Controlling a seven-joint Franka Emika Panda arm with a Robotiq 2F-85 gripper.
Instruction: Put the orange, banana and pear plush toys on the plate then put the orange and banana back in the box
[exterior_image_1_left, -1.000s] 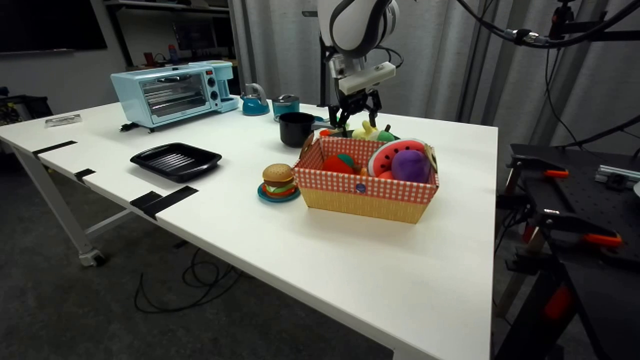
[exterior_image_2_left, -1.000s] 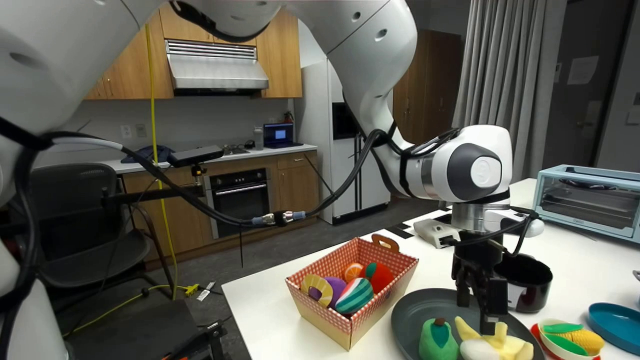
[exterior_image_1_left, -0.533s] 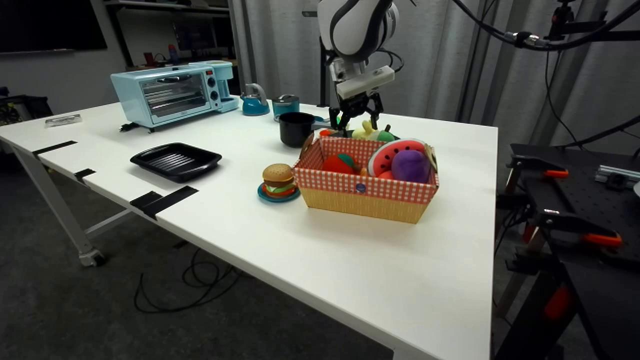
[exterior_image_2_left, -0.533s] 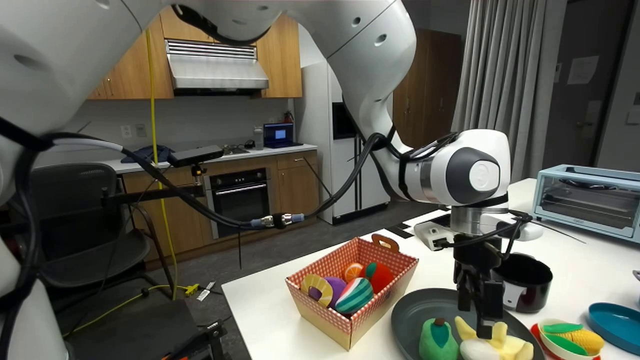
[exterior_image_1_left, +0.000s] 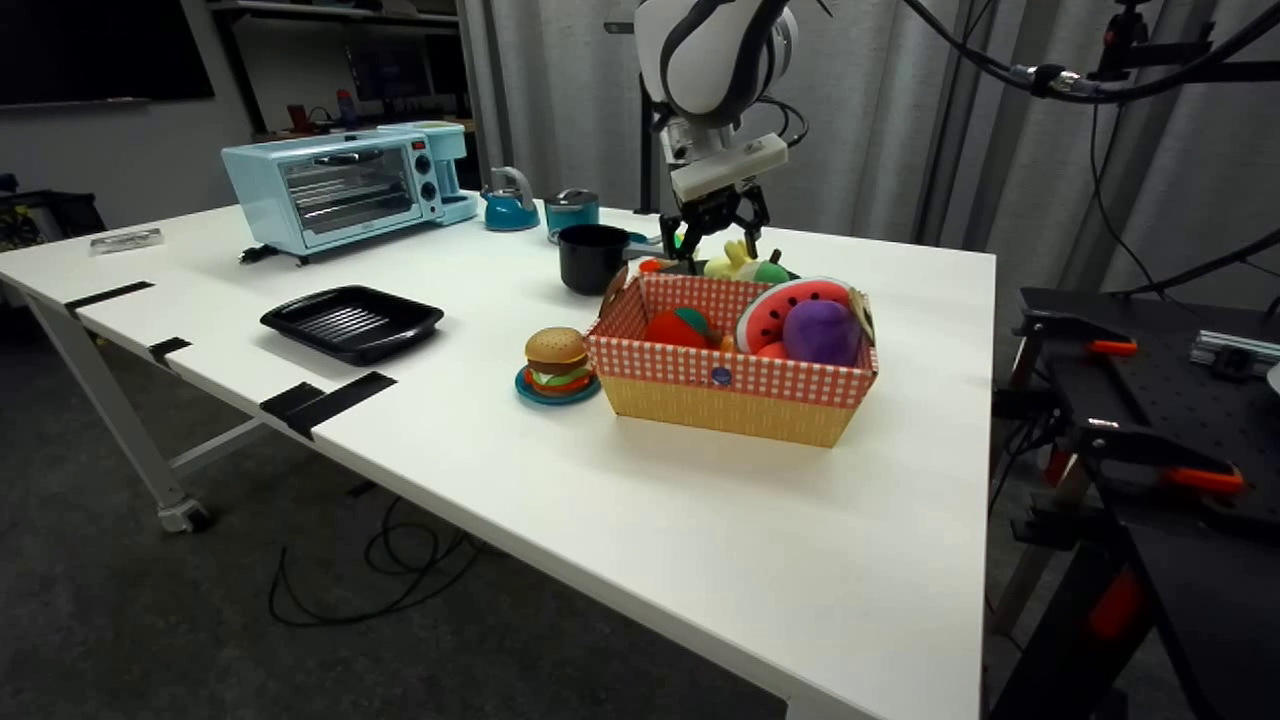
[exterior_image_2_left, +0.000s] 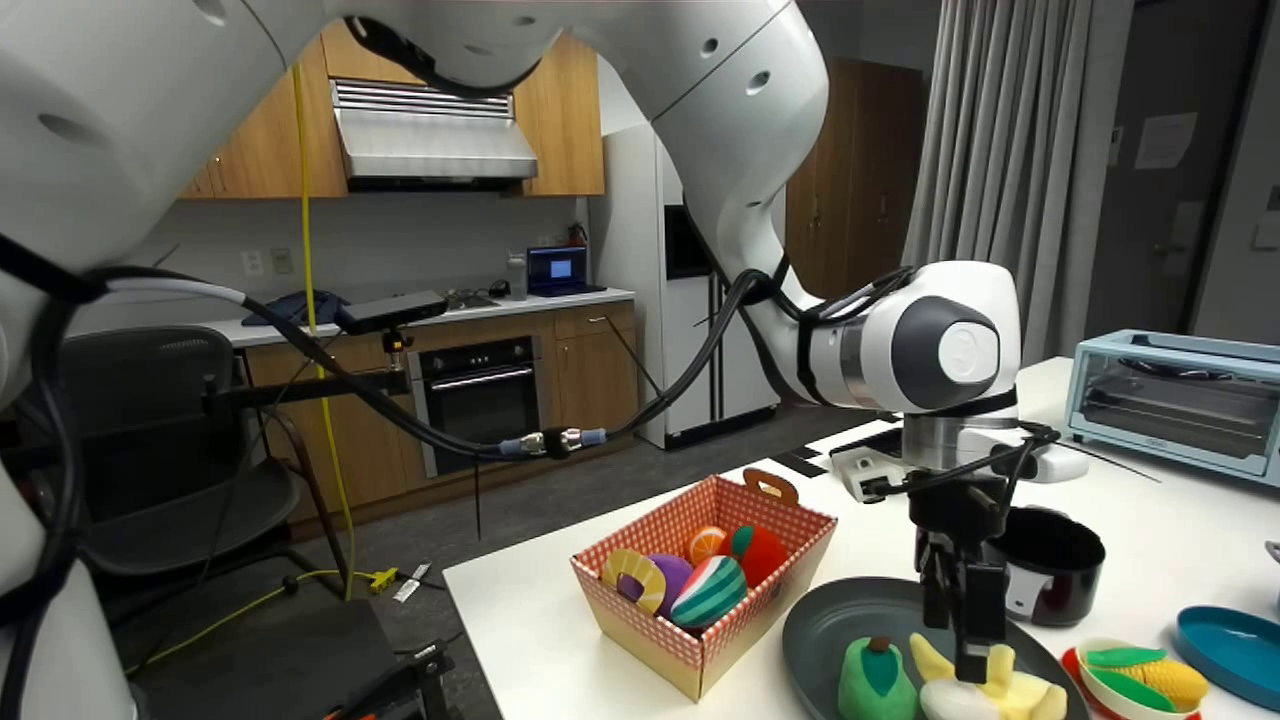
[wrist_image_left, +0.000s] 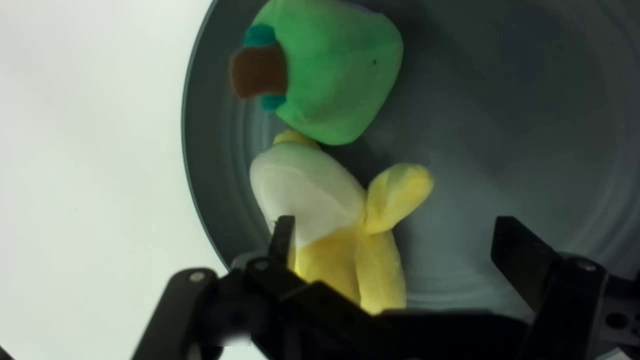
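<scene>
Black pot (exterior_image_2_left: 1068, 590): one, partly behind the gripper (wrist_image_left: 395, 225) in an exterior view.
Box (exterior_image_1_left: 725, 407): one, near the gripper, hiding part of the plate (wrist_image_left: 465, 155) in an exterior view.
Gripper: jaws wide apart.
Banana (wrist_image_left: 312, 190): one, on the plate below the gripper.
Pear (wrist_image_left: 340, 75): one, outside the jaws, beside the banana.
Orange slice (exterior_image_2_left: 706, 542): one, in the box.

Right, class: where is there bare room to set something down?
In an exterior view, the white tabletop is bare from the box to its near edge, and between burger and black tray. In the wrist view, the dark plate is bare right of the pear. Crowded: inside the box, and around pear and banana below the gripper.
</scene>
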